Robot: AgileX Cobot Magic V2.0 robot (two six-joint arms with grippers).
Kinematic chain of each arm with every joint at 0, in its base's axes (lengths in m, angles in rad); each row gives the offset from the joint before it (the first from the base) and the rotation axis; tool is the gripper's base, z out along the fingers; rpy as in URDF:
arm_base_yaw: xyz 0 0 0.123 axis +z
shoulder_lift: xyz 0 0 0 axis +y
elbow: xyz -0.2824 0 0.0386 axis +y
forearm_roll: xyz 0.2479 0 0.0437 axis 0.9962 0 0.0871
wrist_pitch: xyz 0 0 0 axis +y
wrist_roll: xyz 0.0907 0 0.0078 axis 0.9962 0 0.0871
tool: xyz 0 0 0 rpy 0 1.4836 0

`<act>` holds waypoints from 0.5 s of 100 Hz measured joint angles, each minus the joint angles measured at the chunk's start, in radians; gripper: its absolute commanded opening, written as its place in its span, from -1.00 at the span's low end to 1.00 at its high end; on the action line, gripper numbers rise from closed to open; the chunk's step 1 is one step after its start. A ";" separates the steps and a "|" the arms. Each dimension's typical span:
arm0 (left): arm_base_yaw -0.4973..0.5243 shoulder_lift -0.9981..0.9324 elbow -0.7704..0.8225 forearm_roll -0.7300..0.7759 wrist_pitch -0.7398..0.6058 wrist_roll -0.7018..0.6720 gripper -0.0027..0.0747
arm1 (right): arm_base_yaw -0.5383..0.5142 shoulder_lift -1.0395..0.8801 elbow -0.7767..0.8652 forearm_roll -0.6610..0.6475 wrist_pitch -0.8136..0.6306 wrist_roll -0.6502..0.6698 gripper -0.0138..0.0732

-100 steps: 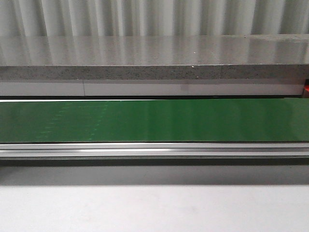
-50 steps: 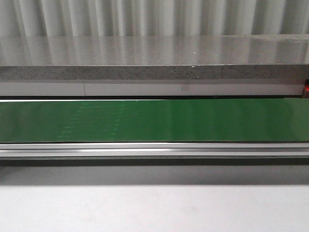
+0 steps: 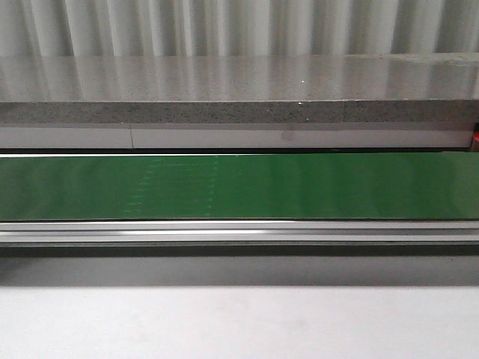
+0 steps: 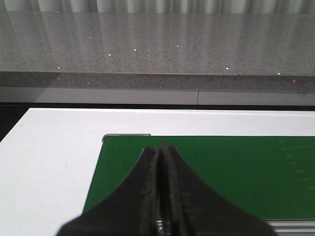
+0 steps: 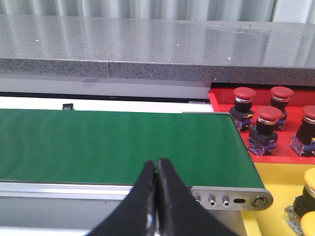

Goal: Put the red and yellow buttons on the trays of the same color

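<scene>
In the right wrist view, a red tray [image 5: 290,158] holds several red buttons [image 5: 244,93] on dark bases. Beside it, a yellow tray [image 5: 275,184] holds yellow buttons [image 5: 310,178], partly cut off by the frame edge. My right gripper [image 5: 156,163] is shut with nothing in it, over the near rail of the green belt [image 5: 118,145]. My left gripper [image 4: 160,147] is shut and empty too, above the belt's other end [image 4: 236,172]. No button lies on the belt. Neither gripper shows in the front view.
The green conveyor belt [image 3: 299,187] runs across the front view with a metal rail [image 3: 239,232] along its near side. A grey stone ledge [image 3: 239,90] rises behind it. A white table surface [image 4: 54,162] surrounds the belt's left end.
A faint patch of marks on the belt has shifted to the right across the front view. Nothing else differs.
</scene>
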 measured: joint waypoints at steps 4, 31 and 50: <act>0.000 -0.032 0.027 0.023 -0.011 -0.023 -0.98 | 0.000 0.000 0.000 0.000 0.000 0.000 -0.84; 0.000 -0.187 0.214 0.056 -0.076 -0.062 -0.98 | 0.000 0.000 0.000 0.000 0.000 0.000 -0.84; 0.000 -0.265 0.277 0.056 -0.087 -0.063 -0.98 | 0.000 0.000 0.000 0.000 0.000 0.000 -0.84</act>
